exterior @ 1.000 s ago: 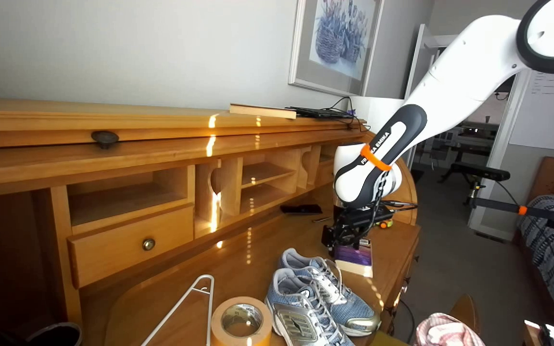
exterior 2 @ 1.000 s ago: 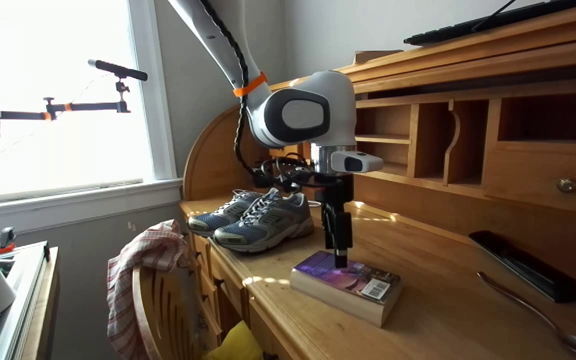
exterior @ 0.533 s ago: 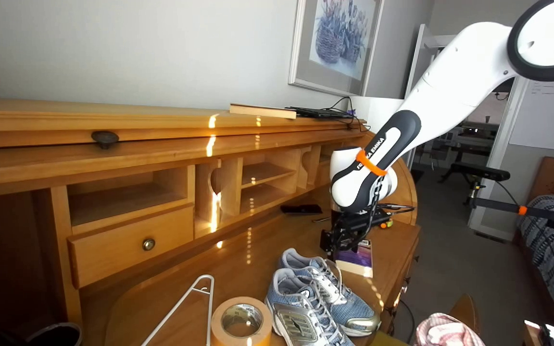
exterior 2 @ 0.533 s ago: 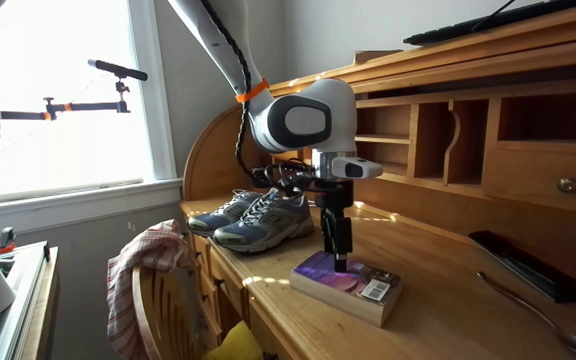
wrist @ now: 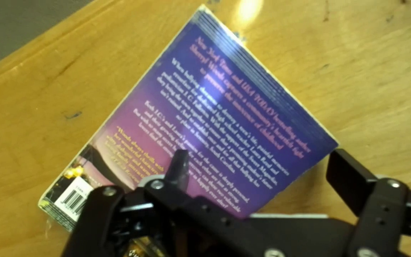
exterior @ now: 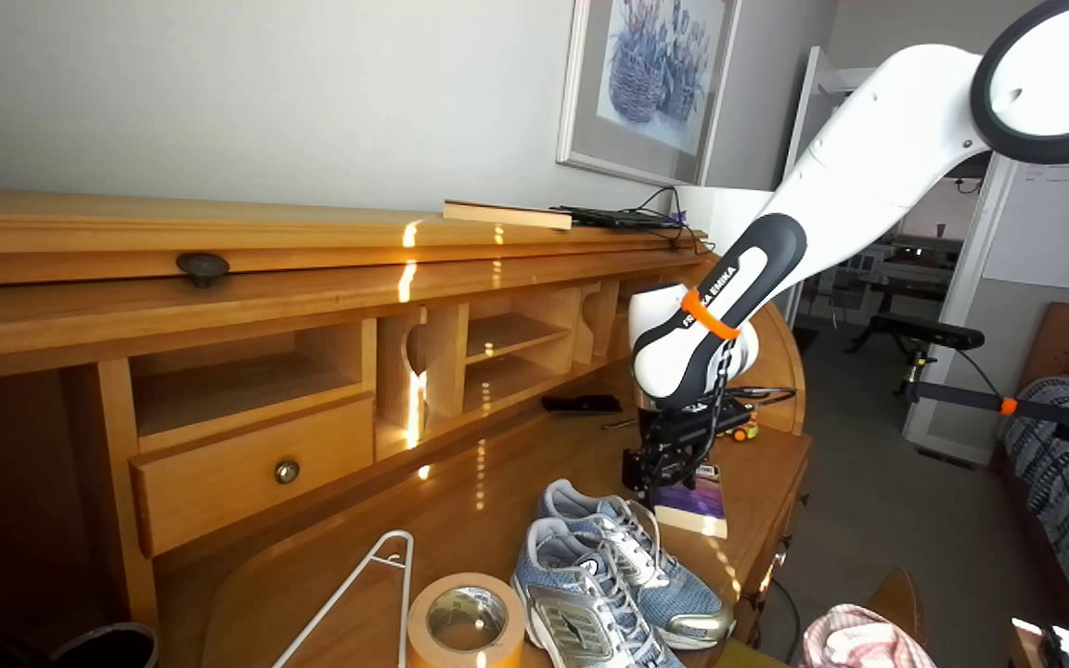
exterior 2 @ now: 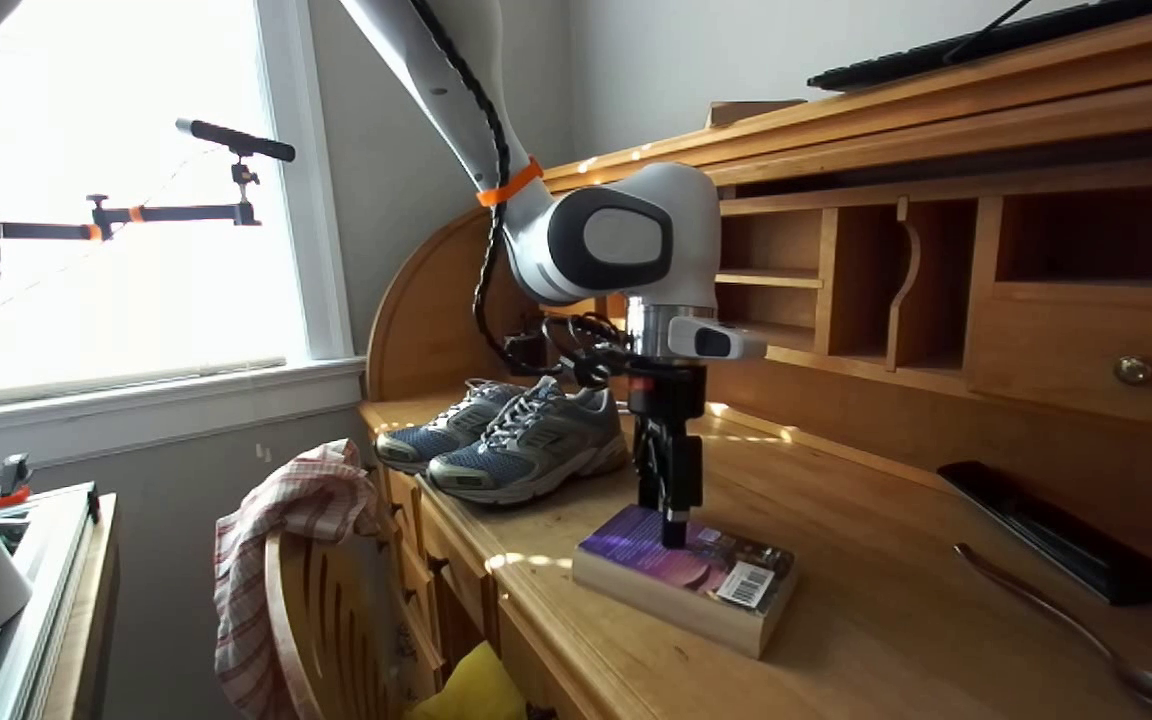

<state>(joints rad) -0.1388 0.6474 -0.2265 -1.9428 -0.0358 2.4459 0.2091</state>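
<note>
Pointing straight down, the claw (wrist: 257, 159) was released, its two fingers (wrist: 177, 169) parted across the lower half of the wrist view. One stood over the printed cover of a thick purple paperback book (wrist: 205, 117); the other stood just beside its corner at the middle right. Whether either fingertip touched it, I could not tell. A white barcode label (wrist: 71, 200) showed on the cover at the lower left. In both exterior views the book lay flat on the wooden tabletop (exterior 2: 866, 540), below and right of the centre.

Near it sat a pair of blue-gray sneakers (exterior 2: 536, 450), and at the lower right of an exterior view a long black object (exterior 2: 1051, 535) lay beside a curved metal utensil (exterior 2: 1141, 682). At the bottom of an exterior view, a roll of tan tape (exterior: 428, 631) lay next to the sneakers, with a white hanger (exterior: 340, 594) to its left.

Farther off, a checked cloth (exterior 2: 276, 560) draped a wooden chair (exterior 2: 336, 610) at the lower left of an exterior view, with a bright window (exterior 2: 136, 300) filling its upper left.
</note>
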